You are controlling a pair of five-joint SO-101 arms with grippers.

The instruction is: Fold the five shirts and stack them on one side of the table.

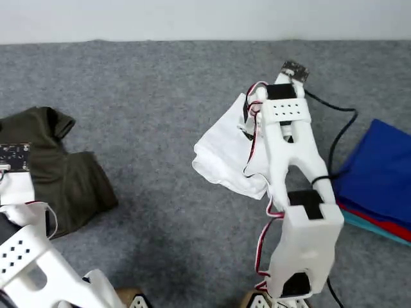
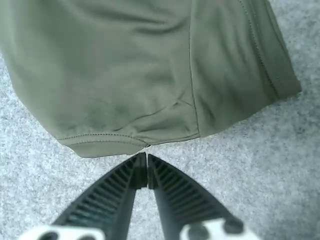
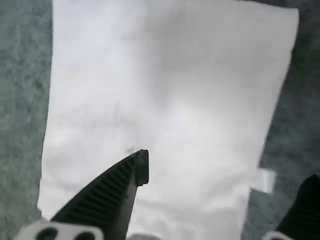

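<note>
High view: white shirt (image 1: 221,154) bunched; right fingers (image 3: 115,185) spread over it; left fingers (image 2: 120,190) closed.

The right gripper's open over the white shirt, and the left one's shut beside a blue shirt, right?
No: beside the shut left gripper lies an olive green shirt, not blue, as the left wrist view shows. The rest holds.

A grey, felt-like table covering (image 1: 160,205) with a speckled, fibrous surface spreads across nearly the whole high view. A plain, smooth white strip (image 1: 192,19) runs along the top edge of the frame, meeting the grey in a straight line. At the bottom edge, left of centre, sits a small tan patch (image 1: 130,298), perhaps wood.
</note>
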